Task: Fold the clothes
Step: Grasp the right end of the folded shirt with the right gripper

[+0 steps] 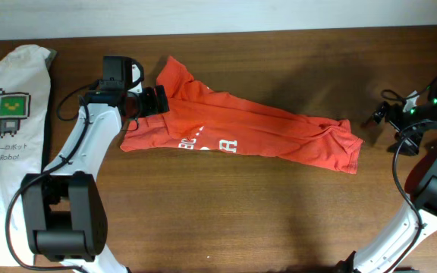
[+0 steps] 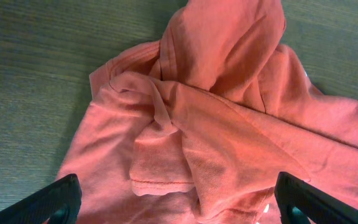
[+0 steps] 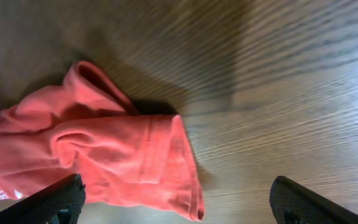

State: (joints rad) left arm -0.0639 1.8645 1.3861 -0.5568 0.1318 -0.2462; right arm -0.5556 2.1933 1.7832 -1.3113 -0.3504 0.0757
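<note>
The clothes, a red-orange T-shirt (image 1: 264, 129) with white lettering, lie crumpled in a long strip across the middle of the table. My left gripper (image 1: 160, 99) hovers over the shirt's bunched left end, open. In the left wrist view the wrinkled fabric (image 2: 216, 118) fills much of the frame, and the left gripper (image 2: 179, 208) has both fingertips (image 2: 48, 202) spread wide above it, touching nothing. My right gripper (image 1: 379, 115) stands open just right of the shirt's right end. In the right wrist view the right gripper (image 3: 179, 208) straddles the shirt's hemmed corner (image 3: 160, 162), holding nothing.
A white T-shirt (image 1: 10, 144) with a green pixel-robot print lies folded lengthwise at the table's left edge. The brown wooden table (image 1: 241, 212) shows in front of the red shirt. Cables trail from both arms.
</note>
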